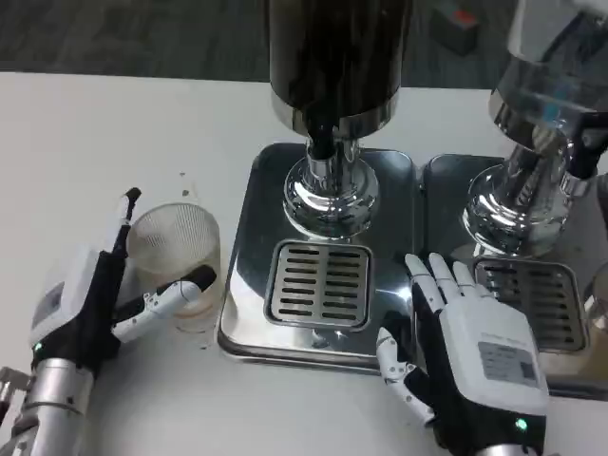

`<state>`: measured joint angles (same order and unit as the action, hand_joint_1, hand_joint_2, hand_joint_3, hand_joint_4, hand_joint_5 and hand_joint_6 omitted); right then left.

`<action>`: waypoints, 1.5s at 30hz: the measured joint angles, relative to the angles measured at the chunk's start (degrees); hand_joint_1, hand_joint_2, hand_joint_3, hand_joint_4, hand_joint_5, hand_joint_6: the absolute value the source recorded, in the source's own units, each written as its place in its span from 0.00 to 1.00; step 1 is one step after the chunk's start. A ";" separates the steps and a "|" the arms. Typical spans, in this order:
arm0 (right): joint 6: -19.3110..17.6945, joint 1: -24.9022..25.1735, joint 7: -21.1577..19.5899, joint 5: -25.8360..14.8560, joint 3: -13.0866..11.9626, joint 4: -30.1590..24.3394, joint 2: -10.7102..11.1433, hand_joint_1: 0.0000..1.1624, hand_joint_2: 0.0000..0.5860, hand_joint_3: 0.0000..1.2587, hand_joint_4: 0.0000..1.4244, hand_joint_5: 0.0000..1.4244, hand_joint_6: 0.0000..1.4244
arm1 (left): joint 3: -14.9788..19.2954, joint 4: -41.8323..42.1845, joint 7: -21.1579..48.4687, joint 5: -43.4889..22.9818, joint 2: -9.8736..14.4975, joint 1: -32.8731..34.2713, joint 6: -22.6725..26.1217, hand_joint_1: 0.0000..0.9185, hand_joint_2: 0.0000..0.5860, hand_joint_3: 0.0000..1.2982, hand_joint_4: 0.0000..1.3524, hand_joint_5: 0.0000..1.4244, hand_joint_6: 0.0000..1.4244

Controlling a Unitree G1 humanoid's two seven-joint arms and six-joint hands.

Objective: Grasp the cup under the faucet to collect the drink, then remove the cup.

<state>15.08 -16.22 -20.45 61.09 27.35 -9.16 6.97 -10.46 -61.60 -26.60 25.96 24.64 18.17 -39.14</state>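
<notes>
A: In the head view, where is the cup [177, 249] standing?

B: It is standing upright on the white table [85, 142], just beside the left edge of the steel drip tray [249, 285], not under the faucet [321, 142]. The left hand [90, 299] is about to grasp it, fingers on both sides. A little pale liquid seems to be lying at its bottom.

A: And the right hand [470, 356]?

B: It is lying flat and released, holding nothing, fingers reaching over the tray's front edge beside the grate [318, 283]. The dispenser [337, 57] above is looking dark inside.
</notes>
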 measured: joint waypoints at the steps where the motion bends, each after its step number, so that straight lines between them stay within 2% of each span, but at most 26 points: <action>1: 0.01 -0.03 -0.01 0.00 -0.01 0.00 -0.01 0.13 0.97 0.10 0.05 0.04 0.11 | -0.28 -0.03 -0.73 0.85 0.00 0.00 0.00 0.22 0.08 0.11 0.15 0.34 0.40; 6: 0.00 -0.08 -0.19 0.00 0.01 -0.02 -0.05 0.13 0.97 0.10 0.05 0.05 0.12 | -1.50 -0.12 -3.70 1.83 0.02 0.13 -0.08 0.26 0.11 0.22 0.28 0.47 0.54; 9: 0.00 -0.19 -0.22 0.00 0.00 -0.03 -0.07 0.13 0.97 0.11 0.06 0.05 0.12 | -1.90 -0.17 -4.96 2.01 0.07 0.22 -0.10 0.30 0.13 0.32 0.37 0.55 0.61; 15: 0.00 -0.32 -0.27 -0.02 0.00 -0.03 -0.17 0.14 0.96 0.11 0.06 0.06 0.12 | -2.63 -0.38 -8.43 3.85 0.25 0.24 -0.51 0.33 0.16 0.41 0.47 0.62 0.67; 21: 0.01 -0.32 -0.30 -0.10 -0.06 -0.03 -0.22 0.14 0.95 0.11 0.06 0.06 0.13 | -3.43 -0.70 -10.57 4.36 0.25 0.02 -1.82 0.36 0.18 0.43 0.49 0.63 0.69; 39: 0.00 -0.26 -0.30 -0.26 -0.16 -0.26 0.36 0.13 0.95 0.11 0.05 0.06 0.13 | -3.48 -2.15 -10.53 3.67 0.34 0.11 -3.94 0.43 0.16 0.46 0.52 0.66 0.72; 45: 0.00 -0.05 -0.30 -0.23 -1.24 -1.00 0.93 0.13 0.95 0.11 0.05 0.06 0.13 | -3.44 -1.82 -11.25 3.84 0.39 0.12 -4.88 0.43 0.16 0.46 0.52 0.66 0.72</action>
<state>15.09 -16.26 -20.75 60.86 26.11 -10.16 7.90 -13.90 -63.42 -37.84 29.80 25.03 18.29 -44.02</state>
